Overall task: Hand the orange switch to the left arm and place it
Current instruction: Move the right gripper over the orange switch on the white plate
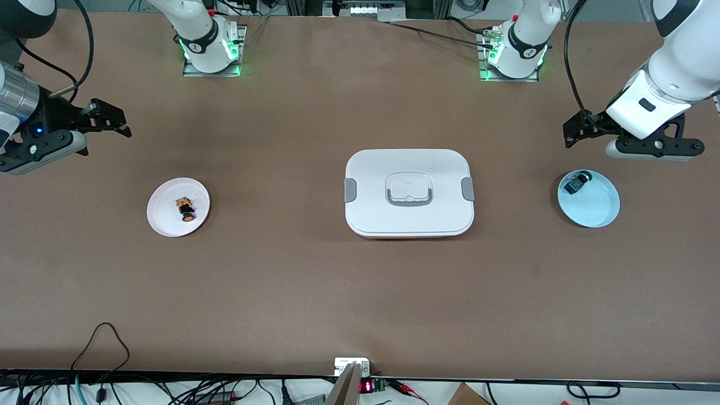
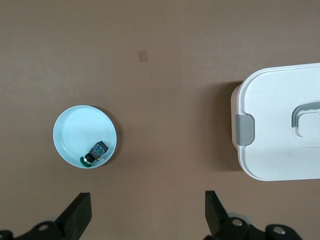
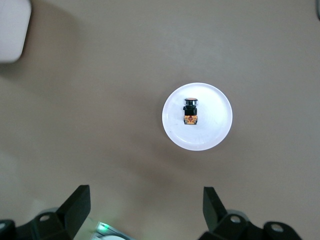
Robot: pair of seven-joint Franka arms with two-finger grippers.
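Both grippers, right (image 1: 109,121) and left (image 1: 576,135), hang wide open and empty; the orange switch (image 1: 185,207) lies on the white plate (image 1: 163,216) at the box's (image 1: 409,192) nine o'clock, so a low carry risks clipping the box.

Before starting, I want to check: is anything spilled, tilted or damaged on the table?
Nothing stands out. The orange switch lies on its white plate, the box sits closed, and both grippers, left and right, hang open.

white plate (image 1: 163,216), blue plate (image 1: 596,208), blue-and-black switch (image 1: 575,183)
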